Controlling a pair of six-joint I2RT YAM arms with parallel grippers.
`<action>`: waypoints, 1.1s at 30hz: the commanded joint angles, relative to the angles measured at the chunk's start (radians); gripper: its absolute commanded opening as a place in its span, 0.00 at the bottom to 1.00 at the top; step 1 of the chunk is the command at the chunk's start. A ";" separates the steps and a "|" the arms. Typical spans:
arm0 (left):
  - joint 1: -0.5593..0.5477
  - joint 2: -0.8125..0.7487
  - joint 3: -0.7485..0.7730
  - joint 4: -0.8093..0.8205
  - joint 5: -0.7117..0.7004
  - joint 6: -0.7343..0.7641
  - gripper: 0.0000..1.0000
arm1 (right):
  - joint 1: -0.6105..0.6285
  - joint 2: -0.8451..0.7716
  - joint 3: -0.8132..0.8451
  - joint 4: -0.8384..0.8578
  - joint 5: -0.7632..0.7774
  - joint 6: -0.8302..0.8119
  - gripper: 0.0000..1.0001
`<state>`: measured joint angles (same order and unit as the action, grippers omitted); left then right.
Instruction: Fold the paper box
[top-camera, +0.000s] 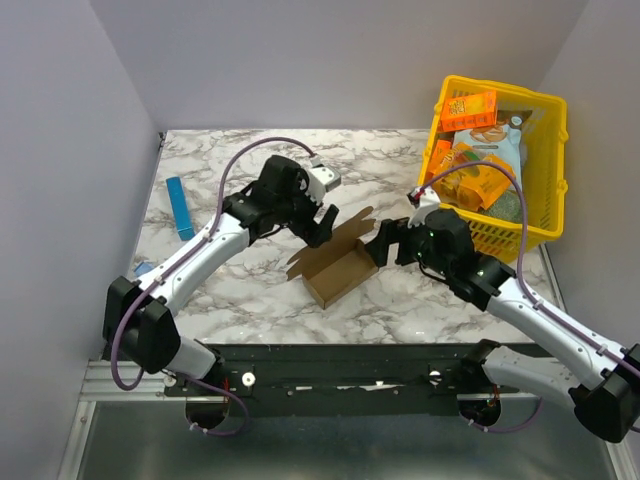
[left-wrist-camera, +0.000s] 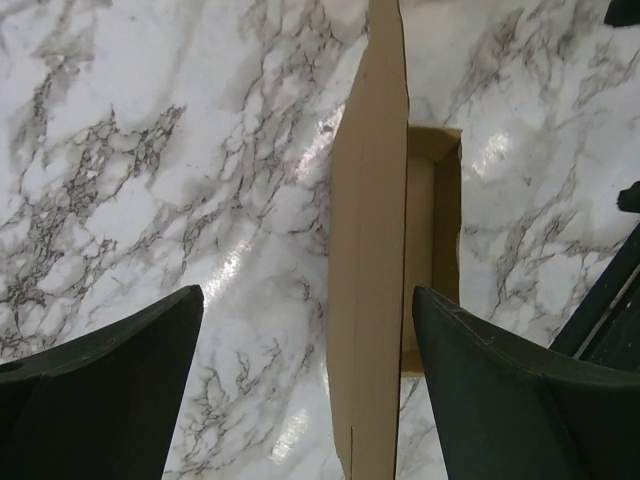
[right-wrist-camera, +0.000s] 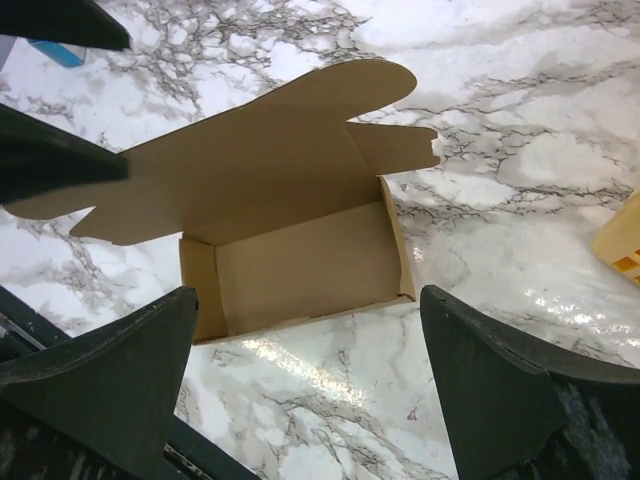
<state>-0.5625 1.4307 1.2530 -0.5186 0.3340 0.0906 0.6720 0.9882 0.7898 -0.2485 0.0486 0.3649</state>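
Dark fingers of my left gripper stand wide apart, gripping nothing, the plain brown cardboard box at twelve o'clock. My right gripper gapes equally empty, box open-topped at twelve. From above, the box sits mid white marble table, grippers at eleven and two.

One paper box, two end effectors

The box is plain brown, unprinted. The counter is white marble veined grey. My jaws are black. The basket is yellow, the snack boxes orange, the bar blue.
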 joint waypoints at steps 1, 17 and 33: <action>-0.059 0.040 0.072 -0.090 -0.056 0.110 0.93 | -0.006 -0.066 -0.030 -0.029 -0.030 0.008 1.00; -0.192 0.218 0.165 -0.166 -0.144 0.234 0.15 | -0.006 -0.157 -0.098 -0.100 0.034 -0.007 1.00; -0.206 0.036 0.031 -0.129 -0.050 0.327 0.81 | -0.040 -0.063 -0.198 0.063 -0.023 -0.073 1.00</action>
<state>-0.7616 1.5043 1.2766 -0.6624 0.3180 0.4267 0.6407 0.9005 0.6228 -0.2840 0.0547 0.3218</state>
